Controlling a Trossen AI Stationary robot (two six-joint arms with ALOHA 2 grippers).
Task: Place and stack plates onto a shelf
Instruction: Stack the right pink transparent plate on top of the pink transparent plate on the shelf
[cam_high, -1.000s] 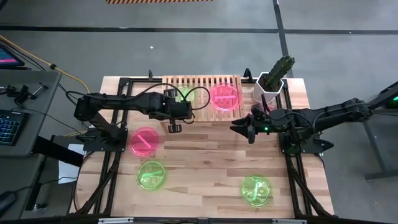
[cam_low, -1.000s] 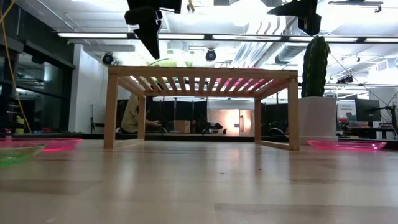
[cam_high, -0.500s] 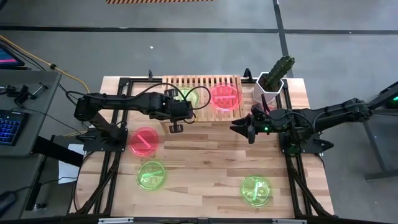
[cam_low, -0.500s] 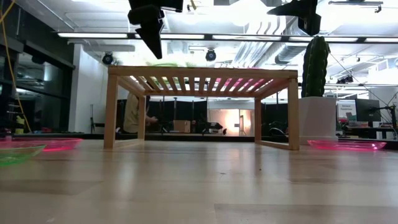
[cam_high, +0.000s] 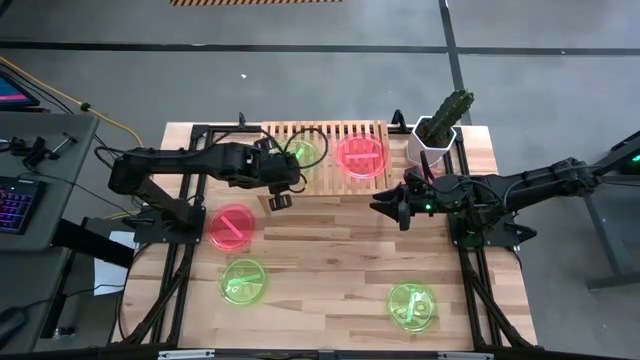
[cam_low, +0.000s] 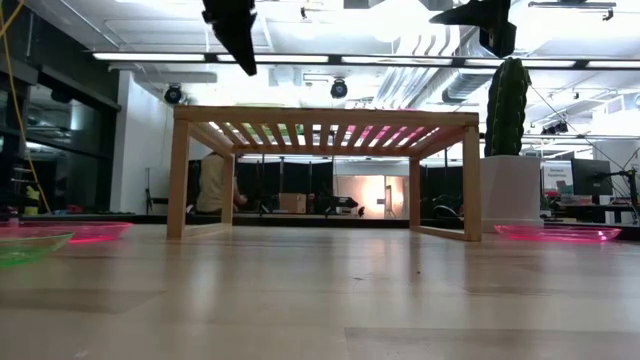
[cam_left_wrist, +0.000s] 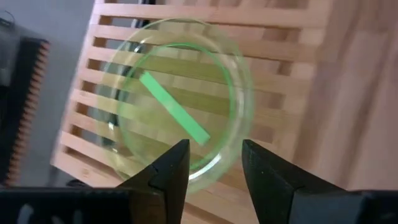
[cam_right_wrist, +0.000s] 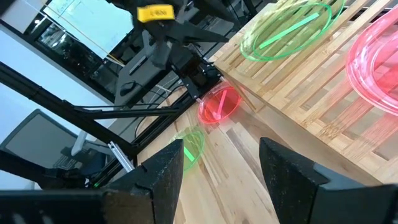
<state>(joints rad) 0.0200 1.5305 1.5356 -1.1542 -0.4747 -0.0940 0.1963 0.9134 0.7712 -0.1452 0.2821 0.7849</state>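
A: Starting left of the shelf (cam_high: 322, 145), what lies on the desk (cam_high: 330, 260)?

B: A pink-red plate (cam_high: 232, 227) sits in front of the shelf's left end, and a green plate (cam_high: 243, 281) lies just beyond it, nearer the desk's front edge.

A: And the left end effector (cam_left_wrist: 213, 163)?

B: It hangs at the shelf's front left corner, fingers spread and holding nothing. The green plate on the shelf (cam_left_wrist: 180, 111) lies flat on the slats just past its fingertips, apparently untouched, though the rim is close.

A: Farther along the shelf?

B: A pink-red stack (cam_high: 361, 155) rests on its right half; how many plates it holds is hard to tell.

A: Right of the shelf?

B: A potted cactus (cam_high: 440, 128) stands at its right end. The right end effector (cam_right_wrist: 217, 158) hovers in front of that end, spread and empty. A third green plate (cam_high: 411, 306) lies well in front.
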